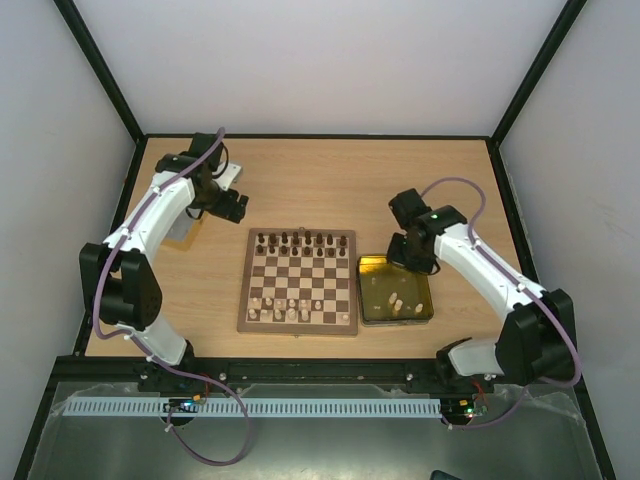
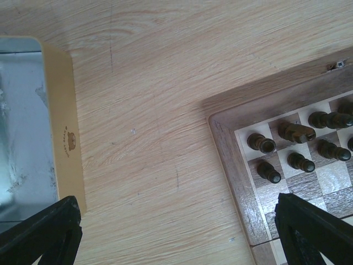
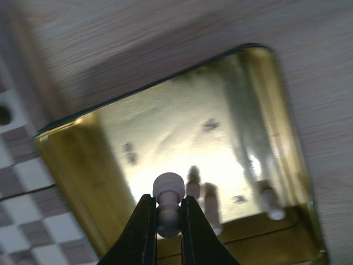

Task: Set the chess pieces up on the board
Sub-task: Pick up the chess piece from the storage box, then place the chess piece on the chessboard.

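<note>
The right claw (image 3: 167, 223) is clamped on a pale piece (image 3: 167, 190), holding it above the gold tray (image 3: 77, 176), likely to carry it to the board (image 1: 297, 280) just beside. The left claw (image 2: 175, 221) hangs spread apart over the desk (image 2: 154, 110), out of the way.

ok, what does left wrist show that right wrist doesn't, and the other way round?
Left wrist only: the silver tray with its cream rim, dark pieces on a corner of the board, and the left gripper open with nothing between its fingers. Right wrist only: the gold tray, the right gripper shut on a pale piece over it, and loose pale pieces lying in that tray. Both: part of the board and the wooden table.
</note>
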{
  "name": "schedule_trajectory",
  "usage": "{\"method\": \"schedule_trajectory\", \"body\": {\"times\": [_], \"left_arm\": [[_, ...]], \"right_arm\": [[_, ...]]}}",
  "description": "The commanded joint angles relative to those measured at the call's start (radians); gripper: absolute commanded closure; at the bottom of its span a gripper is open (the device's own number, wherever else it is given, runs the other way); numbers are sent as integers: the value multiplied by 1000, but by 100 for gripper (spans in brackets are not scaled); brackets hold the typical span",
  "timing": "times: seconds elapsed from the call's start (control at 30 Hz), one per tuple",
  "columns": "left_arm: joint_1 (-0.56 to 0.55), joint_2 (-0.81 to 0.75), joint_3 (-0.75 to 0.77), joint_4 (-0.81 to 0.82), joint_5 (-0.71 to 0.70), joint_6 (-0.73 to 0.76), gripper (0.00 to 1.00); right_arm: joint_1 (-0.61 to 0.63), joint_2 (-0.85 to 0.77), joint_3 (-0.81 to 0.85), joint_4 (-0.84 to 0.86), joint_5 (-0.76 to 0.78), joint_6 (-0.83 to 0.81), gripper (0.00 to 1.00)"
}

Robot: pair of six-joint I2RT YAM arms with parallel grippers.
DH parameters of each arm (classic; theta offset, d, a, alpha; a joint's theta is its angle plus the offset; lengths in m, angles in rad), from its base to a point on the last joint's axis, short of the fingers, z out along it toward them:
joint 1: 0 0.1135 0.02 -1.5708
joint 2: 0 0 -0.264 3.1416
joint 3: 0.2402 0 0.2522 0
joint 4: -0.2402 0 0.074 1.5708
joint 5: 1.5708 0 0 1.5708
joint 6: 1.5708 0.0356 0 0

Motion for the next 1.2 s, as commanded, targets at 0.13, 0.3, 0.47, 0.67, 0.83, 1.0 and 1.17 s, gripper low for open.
{"method": "schedule_trajectory", "body": {"times": [0.13,0.3,0.47,0.67,0.83,1.0,1.17], "left_arm": [[-6,-19,18,-12,-22,-15,5],[-6,-45,2,-7,-37,-17,5],[-4,-72,-22,0,-42,-17,5],[-2,-90,-39,4,-42,-19,4],[1,-97,-40,4,-39,-20,4],[0,-95,-38,3,-34,-20,4],[0,-91,-32,3,-30,-22,4]], "right_arm": [[264,144,178,-59,3,31,98],[369,219,195,-36,-3,26,98],[448,283,194,-7,-25,17,98],[510,329,215,5,-18,19,98],[531,360,206,23,-27,14,98],[550,392,213,41,-39,3,98],[564,416,233,42,-48,-6,98]]}}
